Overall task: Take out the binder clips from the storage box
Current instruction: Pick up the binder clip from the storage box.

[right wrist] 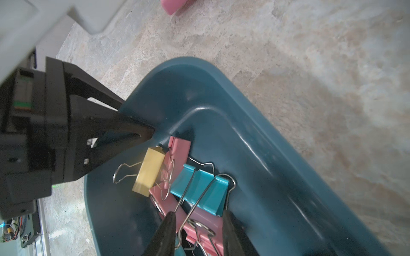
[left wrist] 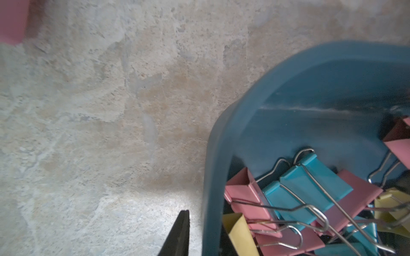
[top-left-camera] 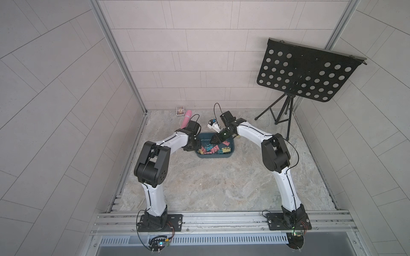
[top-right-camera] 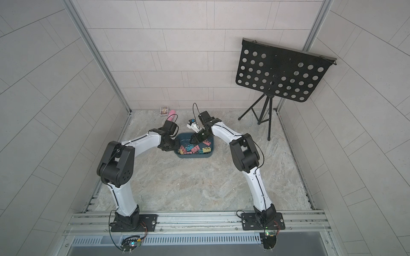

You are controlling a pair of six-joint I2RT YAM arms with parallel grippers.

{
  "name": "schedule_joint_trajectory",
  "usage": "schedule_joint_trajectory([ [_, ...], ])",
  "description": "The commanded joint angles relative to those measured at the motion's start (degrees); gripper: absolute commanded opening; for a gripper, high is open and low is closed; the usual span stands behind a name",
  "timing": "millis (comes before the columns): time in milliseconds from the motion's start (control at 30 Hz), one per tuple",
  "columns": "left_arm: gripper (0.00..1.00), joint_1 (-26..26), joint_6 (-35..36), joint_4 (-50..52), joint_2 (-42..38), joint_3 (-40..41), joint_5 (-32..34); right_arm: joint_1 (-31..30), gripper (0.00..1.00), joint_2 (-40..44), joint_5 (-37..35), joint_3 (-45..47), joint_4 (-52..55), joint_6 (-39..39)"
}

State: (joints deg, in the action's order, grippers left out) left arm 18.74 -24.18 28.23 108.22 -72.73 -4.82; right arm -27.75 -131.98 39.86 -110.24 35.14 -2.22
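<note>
The dark teal storage box (top-left-camera: 230,153) (top-right-camera: 211,150) sits mid-table in both top views, with several pink, yellow and teal binder clips (top-left-camera: 213,150) (left wrist: 295,199) heaped inside. My left gripper (top-left-camera: 197,147) (right wrist: 149,130) is shut on the box's rim at its left end. Its outer finger (left wrist: 179,230) shows outside the wall; the inner one is hidden. My right gripper (top-left-camera: 214,141) (right wrist: 199,221) reaches down into the box, open. Its fingers (right wrist: 169,223) straddle a pink clip (right wrist: 206,218) and the wire handles of a teal clip (right wrist: 199,188). A yellow clip (right wrist: 148,172) lies beside them.
A long pink stick (top-left-camera: 186,118) and a small printed card box (top-left-camera: 180,110) lie behind the left arm. The small white device (top-left-camera: 212,126) behind the box is the right arm's wrist camera mount. A black perforated music stand (top-left-camera: 308,71) rises at the back right, its tripod legs (top-left-camera: 281,115) on the table.
</note>
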Motion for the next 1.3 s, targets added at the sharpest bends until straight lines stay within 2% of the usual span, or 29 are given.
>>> schedule_joint_trajectory([
  [0,0.24,-0.5,-0.1,1.5,-1.8,-0.6,0.4,-0.4,0.35,-1.8,1.2,-0.7,2.1,-1.5],
  [600,0.24,-0.4,-0.1,1.7,-2.1,-0.7,0.7,-0.4,0.12,-0.8,0.3,-1.1,3.3,-3.0],
  [1267,0.24,-0.8,0.2,2.5,-2.1,-1.1,0.6,3.2,0.07,9.0,-0.8,3.0,2.0,-1.7],
])
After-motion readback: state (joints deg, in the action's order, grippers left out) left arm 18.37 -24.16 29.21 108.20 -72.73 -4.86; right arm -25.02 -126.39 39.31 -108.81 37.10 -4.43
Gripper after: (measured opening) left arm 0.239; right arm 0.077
